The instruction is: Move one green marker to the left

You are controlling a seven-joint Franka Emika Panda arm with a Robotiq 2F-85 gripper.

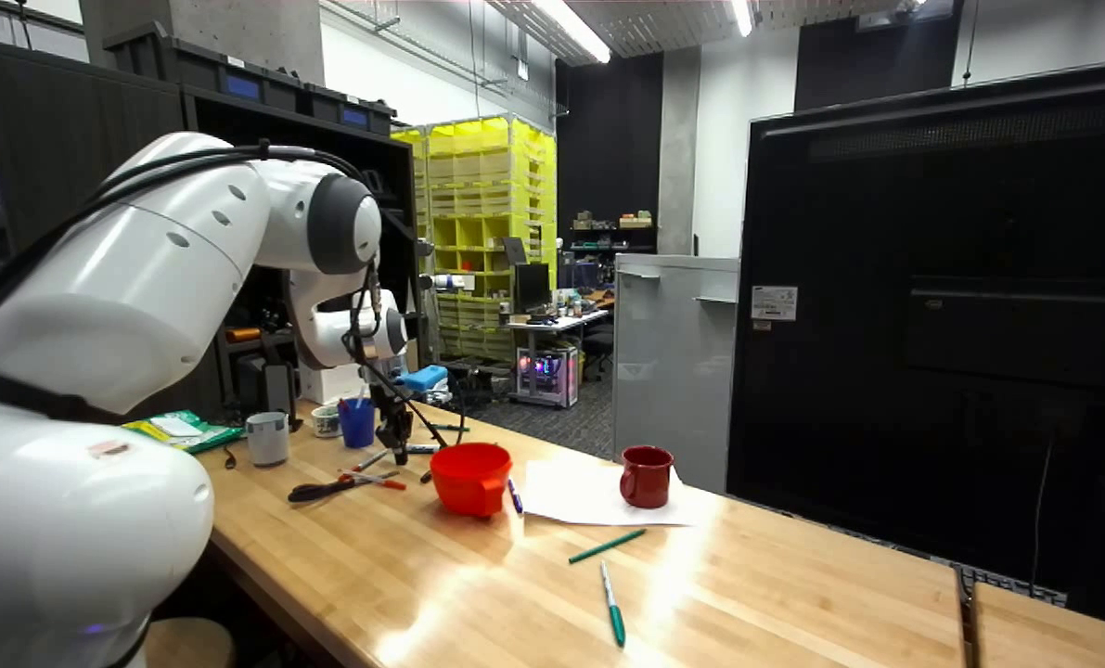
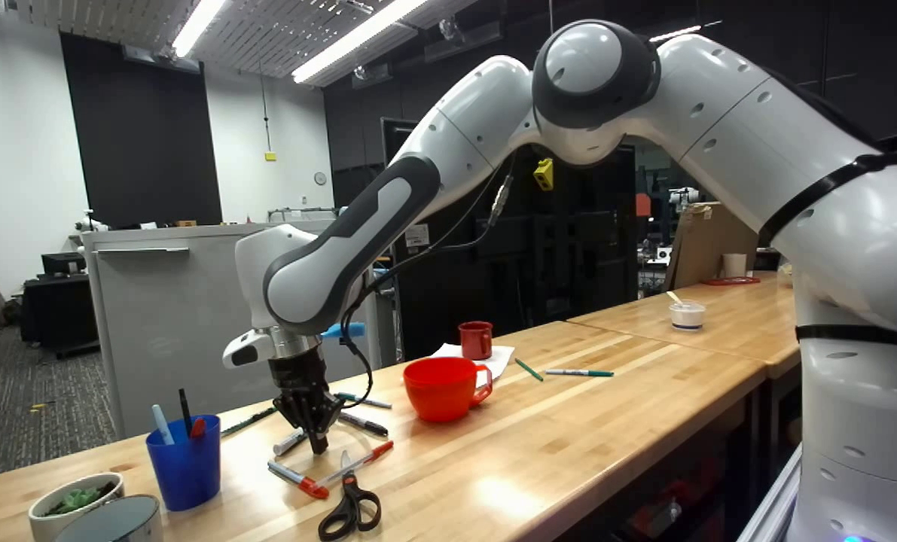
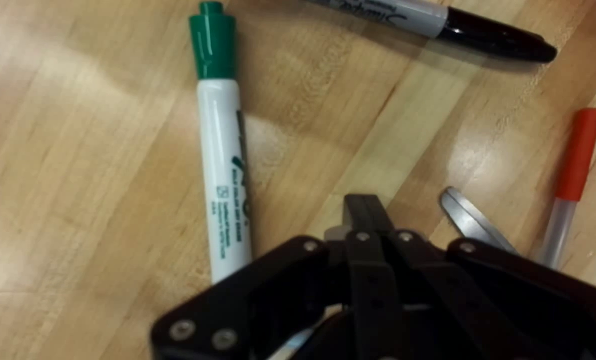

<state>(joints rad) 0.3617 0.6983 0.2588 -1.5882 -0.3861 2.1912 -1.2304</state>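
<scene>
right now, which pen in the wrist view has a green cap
The white-barrelled marker at the picture's left, its capped end toward the top. The Sharpie has a black cap, the slim pen at right a red one.

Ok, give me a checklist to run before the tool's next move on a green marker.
1. Tool open for grasping: not ok, it is shut.
2. Tool unloaded: ok, nothing shows in its grip.
3. Tool over a green marker: not ok; in the wrist view its tip shows right of the green-capped dry-erase marker.
4. Room around the tool: not ok; scissors and a black-capped Sharpie lie close by.
5. Tool tip clear of the wooden tabletop: cannot tell.
6. Which green marker to take: cannot tell; a slim green marker and a green-capped marker also lie in view.
</scene>
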